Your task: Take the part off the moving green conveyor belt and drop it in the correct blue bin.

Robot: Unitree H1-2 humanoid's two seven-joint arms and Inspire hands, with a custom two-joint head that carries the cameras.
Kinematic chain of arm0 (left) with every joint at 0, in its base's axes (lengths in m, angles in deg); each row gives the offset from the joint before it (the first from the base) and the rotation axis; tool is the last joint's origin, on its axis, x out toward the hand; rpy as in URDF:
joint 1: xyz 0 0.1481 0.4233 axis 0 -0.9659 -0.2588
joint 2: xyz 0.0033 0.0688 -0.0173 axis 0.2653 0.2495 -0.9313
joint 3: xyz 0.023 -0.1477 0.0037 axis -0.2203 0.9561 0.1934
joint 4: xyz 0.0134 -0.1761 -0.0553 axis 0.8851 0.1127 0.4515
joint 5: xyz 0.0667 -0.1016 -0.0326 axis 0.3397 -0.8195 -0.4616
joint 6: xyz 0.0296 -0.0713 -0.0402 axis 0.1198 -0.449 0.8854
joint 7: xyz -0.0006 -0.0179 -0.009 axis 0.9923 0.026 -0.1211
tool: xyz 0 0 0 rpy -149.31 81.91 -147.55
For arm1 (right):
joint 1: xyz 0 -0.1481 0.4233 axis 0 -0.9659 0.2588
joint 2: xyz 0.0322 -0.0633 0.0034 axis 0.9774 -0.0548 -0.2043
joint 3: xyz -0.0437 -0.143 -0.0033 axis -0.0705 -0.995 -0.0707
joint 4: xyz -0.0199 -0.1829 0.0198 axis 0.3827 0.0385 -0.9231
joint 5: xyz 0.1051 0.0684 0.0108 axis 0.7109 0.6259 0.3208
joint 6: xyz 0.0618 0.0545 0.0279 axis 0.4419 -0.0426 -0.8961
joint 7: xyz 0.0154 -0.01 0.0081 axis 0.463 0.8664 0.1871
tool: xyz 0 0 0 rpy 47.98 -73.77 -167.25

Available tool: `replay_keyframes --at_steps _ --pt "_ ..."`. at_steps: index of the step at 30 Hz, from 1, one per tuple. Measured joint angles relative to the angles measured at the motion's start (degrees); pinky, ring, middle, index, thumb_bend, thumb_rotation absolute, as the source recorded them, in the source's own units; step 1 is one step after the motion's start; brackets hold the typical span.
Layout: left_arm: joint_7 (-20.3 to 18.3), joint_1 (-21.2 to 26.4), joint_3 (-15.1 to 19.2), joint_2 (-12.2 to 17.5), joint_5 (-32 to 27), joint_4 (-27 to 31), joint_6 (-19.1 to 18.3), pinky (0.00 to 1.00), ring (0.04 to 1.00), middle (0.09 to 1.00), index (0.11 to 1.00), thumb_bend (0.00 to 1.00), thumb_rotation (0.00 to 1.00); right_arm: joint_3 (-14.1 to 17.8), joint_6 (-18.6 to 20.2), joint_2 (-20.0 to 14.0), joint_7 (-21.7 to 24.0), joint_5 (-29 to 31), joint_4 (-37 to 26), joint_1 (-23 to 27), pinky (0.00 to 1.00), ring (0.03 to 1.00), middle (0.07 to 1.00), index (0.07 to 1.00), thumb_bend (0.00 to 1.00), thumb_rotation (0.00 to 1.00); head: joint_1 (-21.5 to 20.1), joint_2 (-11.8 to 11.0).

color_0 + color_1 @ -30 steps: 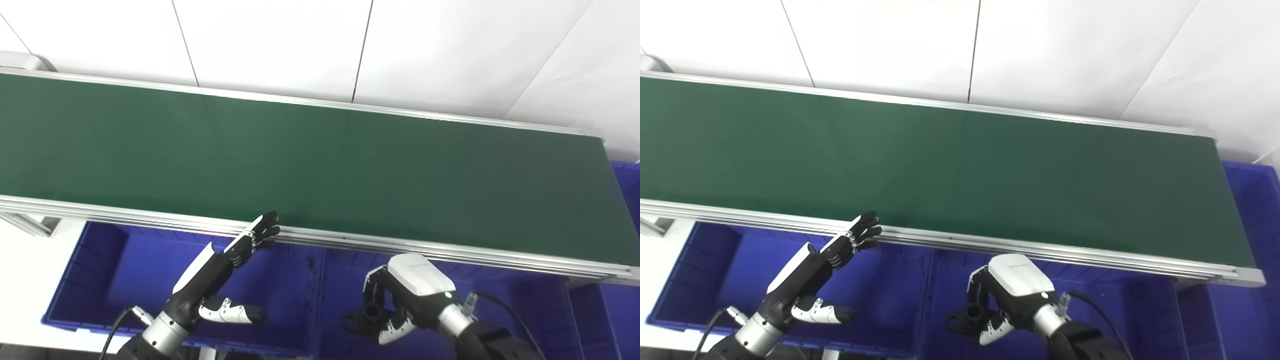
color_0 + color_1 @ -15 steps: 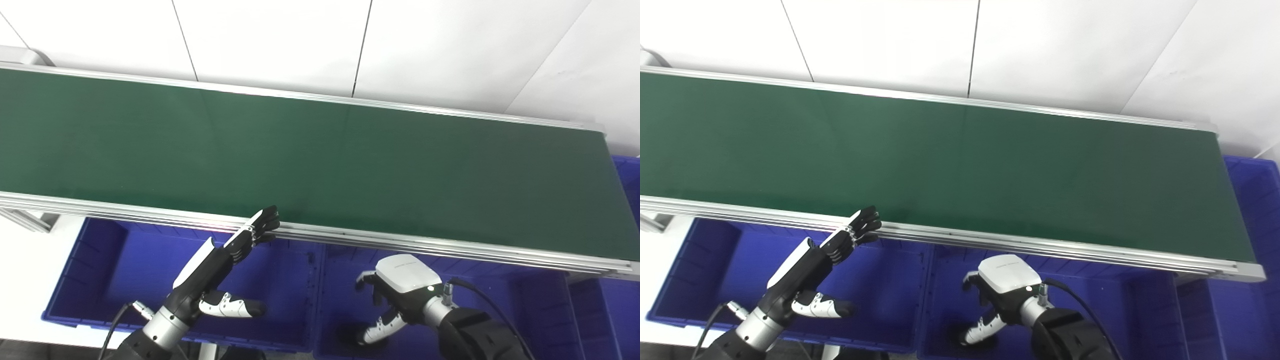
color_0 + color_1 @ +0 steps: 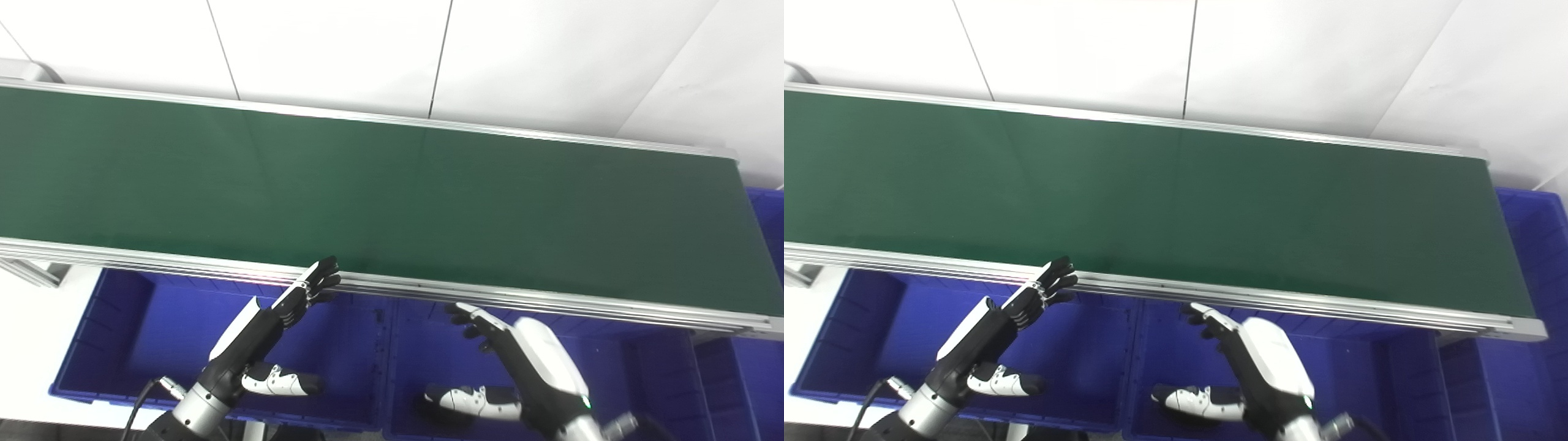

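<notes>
The green conveyor belt point(image 3: 392, 202) runs across the view with no part on it. My right hand point(image 3: 533, 361) hovers open over the middle blue bin point(image 3: 422, 343), fingers spread toward the belt's front rail and thumb stretched left. A dark shape point(image 3: 432, 409) that looks like the black part lies on the bin floor just under the thumb, mostly hidden. My left hand point(image 3: 269, 331) is open over the left blue bin point(image 3: 141, 331), with flat fingers reaching up to the rail and holding nothing.
The belt's aluminium front rail point(image 3: 551, 303) overhangs the bins' far edges. Another blue bin point(image 3: 768, 211) sits past the belt's right end. A white wall stands behind the belt, and white floor shows at the lower left.
My right hand was shut on the black part over the middle bin; it has opened, the part has dropped to the bin floor, and the fingers now stretch up. The left hand barely moved.
</notes>
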Motion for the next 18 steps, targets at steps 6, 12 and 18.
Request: replay_keyframes --at_steps 6,12,18 --pt "0.4 -0.4 0.0 -0.3 0.0 0.0 0.0 0.89 0.95 0.986 0.981 0.85 0.57 -1.3 -8.7 0.4 -8.9 8.2 6.9 -3.2 0.75 0.834 0.883 0.925 0.67 0.62 2.5 -0.9" --pt "1.0 -0.7 -0.2 -1.6 0.0 -0.8 0.0 0.89 0.944 0.982 0.981 0.84 0.57 -1.5 -13.2 0.3 -12.6 10.6 10.7 -2.4 0.77 0.861 0.907 0.947 0.67 0.66 4.1 -2.0" --pt "1.3 -0.8 -0.2 -1.8 1.1 -1.0 0.0 0.88 0.942 0.985 0.987 0.82 0.6 -1.3 -13.8 0.1 -14.7 11.0 13.1 -1.5 0.82 0.889 0.924 0.966 0.69 0.64 6.1 -3.7"
